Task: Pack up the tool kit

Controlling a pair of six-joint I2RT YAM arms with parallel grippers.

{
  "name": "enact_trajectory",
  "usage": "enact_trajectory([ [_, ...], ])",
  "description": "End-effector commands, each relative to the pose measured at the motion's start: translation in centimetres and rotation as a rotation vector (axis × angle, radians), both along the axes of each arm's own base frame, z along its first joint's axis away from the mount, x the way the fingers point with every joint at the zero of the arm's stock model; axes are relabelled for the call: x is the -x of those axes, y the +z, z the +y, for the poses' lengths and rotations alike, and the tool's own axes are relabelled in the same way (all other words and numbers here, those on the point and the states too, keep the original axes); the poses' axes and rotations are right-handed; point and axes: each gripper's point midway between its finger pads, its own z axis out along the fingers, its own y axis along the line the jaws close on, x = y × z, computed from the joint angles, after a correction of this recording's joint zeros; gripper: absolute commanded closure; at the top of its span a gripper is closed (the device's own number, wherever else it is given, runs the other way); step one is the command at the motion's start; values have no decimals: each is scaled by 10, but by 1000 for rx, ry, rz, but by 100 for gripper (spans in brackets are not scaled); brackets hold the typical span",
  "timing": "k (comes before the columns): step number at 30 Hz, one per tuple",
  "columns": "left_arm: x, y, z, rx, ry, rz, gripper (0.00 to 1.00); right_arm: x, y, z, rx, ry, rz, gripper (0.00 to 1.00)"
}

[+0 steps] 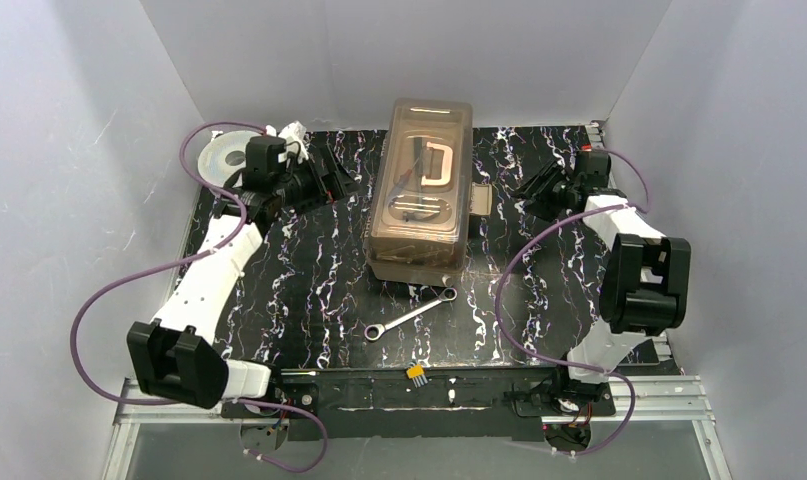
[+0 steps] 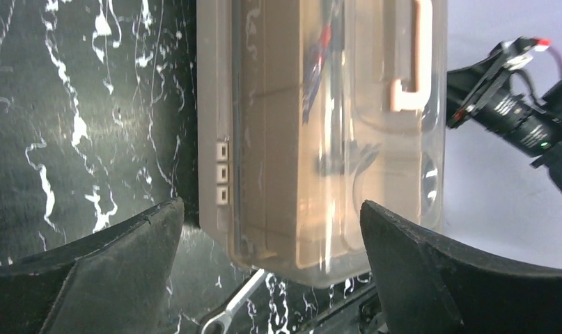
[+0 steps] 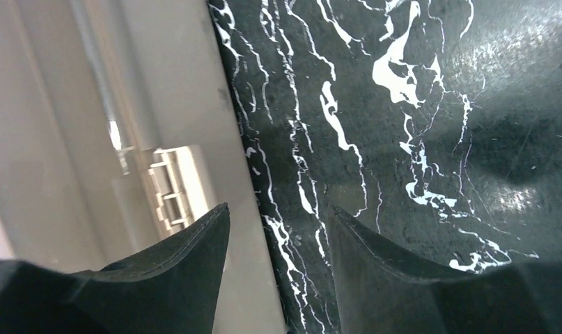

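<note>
Toolbox (image 1: 424, 190): upper centre of the overhead view, long axis running up the frame. The smoky lid is down, the beige handle (image 1: 441, 163) lies flat on top, and tools show dimly through the lid.
Wrench (image 1: 411, 314): flat on the table just below the box's near end, apart from it and not yet packed.
Left gripper (image 2: 269, 205): spread wide and empty, facing the box's left wall from the centre left.
Right gripper (image 3: 278, 207): fingers parted by a narrower gap and empty, just beside the box's right wall near the latch (image 3: 170, 188).
Step in hand: probably pressing the open side latch shut.
Doing it well: bring one fingertip square onto the latch tab. The other arm should brace the opposite wall so the light box does not slide or twist.
Surface: a glossy black slab with white veins and strong glare at the right. The thin wrench lies flush on it, so lifting it will likely need a pinch at its edge.
Room: plain pale walls on three sides. A grey spool (image 1: 224, 155) sits upper left and a small yellow-and-grey piece (image 1: 416, 373) bottom centre.
</note>
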Motion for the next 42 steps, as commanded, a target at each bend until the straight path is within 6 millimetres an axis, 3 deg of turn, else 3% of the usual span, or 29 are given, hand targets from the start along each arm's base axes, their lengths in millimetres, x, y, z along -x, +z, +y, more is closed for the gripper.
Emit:
enact_trajectory([
  [1, -34, 43, 0, -29, 7, -145, 2, -6, -9, 10, -59, 21, -11, 40],
  [4, -51, 47, -4, -36, -11, -140, 2, -4, -22, 15, -81, 38, 7, 42],
  [9, -68, 33, -24, 29, -71, -74, 2, -3, -33, 33, -130, 95, 8, 46],
  [17, -83, -13, -39, 39, -147, 72, 2, -6, -29, 71, -285, 233, -26, 55],
  [21, -83, -10, -52, 109, -192, 76, 2, -6, -24, 102, -372, 338, -14, 60],
  [25, -85, 3, -59, 138, -215, 43, 2, -6, -16, 116, -490, 376, -37, 64],
  [34, -90, 11, -71, 189, -255, 28, 2, -11, -15, 127, -648, 387, -35, 70],
  [42, -92, 10, -80, 195, -282, 25, 2, -13, -17, 127, -664, 383, -37, 74],
])
